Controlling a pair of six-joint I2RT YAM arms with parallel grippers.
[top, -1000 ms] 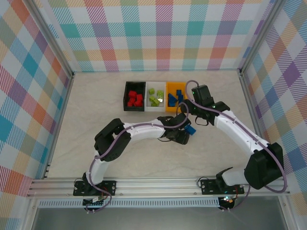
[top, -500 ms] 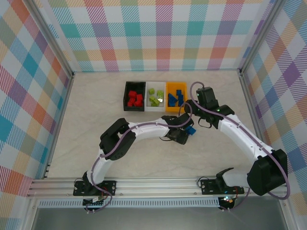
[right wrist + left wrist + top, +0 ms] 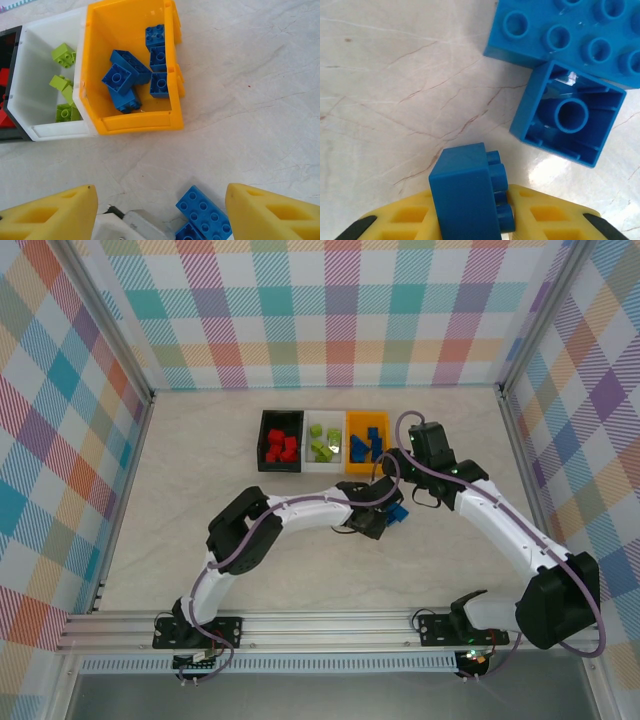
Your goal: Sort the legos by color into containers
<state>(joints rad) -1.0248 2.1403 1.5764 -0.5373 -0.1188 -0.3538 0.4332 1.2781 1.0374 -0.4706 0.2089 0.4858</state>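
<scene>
Three bins stand in a row at the far side of the counter [image 3: 190, 470], side by side and touching. The black bin [image 3: 280, 467] is on the left. It has red bricks [image 3: 282, 445] in it. The white bin [image 3: 55, 131] is in the middle. It has lime green bricks [image 3: 62, 54] in it; at least four can be seen from the right wrist. The orange bin [image 3: 135, 122] is on the right. It has about five blue bricks [image 3: 125, 80] in it, lying in a small heap, some with bumps up and some tipped over.

The left end effector [image 3: 472, 200] is down by the counter, just in front of the orange bin. Its two yellow fingers [image 3: 545, 215] are squeezed onto a small blue brick [image 3: 465, 185], which lies on its side with its bumps pointing right.

Two more blue bricks lie on the counter just past it. One is a long blue brick [image 3: 570, 27] with its bumps up. The other is a square blue brick [image 3: 567, 117] turned upside down, so its hollow side shows. These two touch each other.

The right end effector [image 3: 161, 192] hangs over the counter between the orange bin and the loose blue bricks. Its yellow fingers [image 3: 272, 210] are wide apart and hold nothing.
</scene>
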